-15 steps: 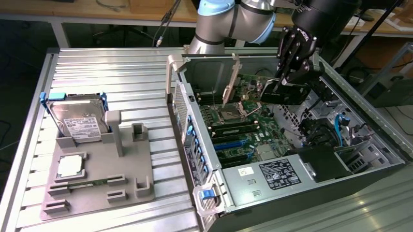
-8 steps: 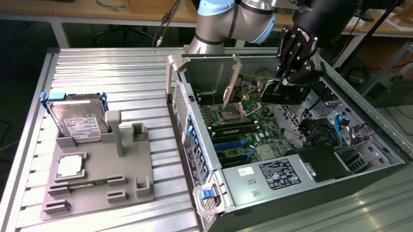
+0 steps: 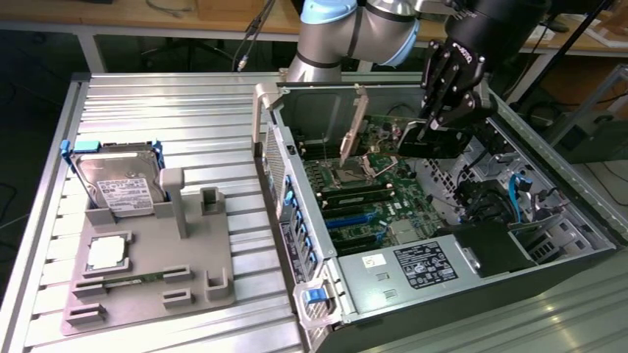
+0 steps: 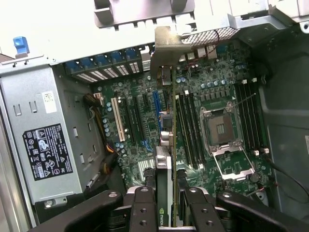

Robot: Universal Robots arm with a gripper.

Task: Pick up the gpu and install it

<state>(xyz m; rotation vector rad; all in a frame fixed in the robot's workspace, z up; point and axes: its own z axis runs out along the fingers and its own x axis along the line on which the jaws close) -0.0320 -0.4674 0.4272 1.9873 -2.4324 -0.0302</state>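
The pick-up is done. The jaws are clamped on the gpu [image 3: 424, 140], gripping it by its upper edge, and the card hangs inside the open computer case [image 3: 314, 110], over the motherboard [image 3: 378, 191]. In the wrist view the gpu [image 4: 165, 164] shows edge-on. It runs from between the jaws toward its silver bracket [image 4: 165, 48] at the case's rear wall, roughly in line with the expansion slots [image 4: 131, 116]. It looks raised above the board rather than pressed home, so I judge that seating it is left to do. On the surface [image 3: 157, 103], the grey holder [image 3: 147, 298] carries a hard drive [image 3: 123, 184], a processor [image 3: 106, 252] and a memory stick [image 3: 132, 281].
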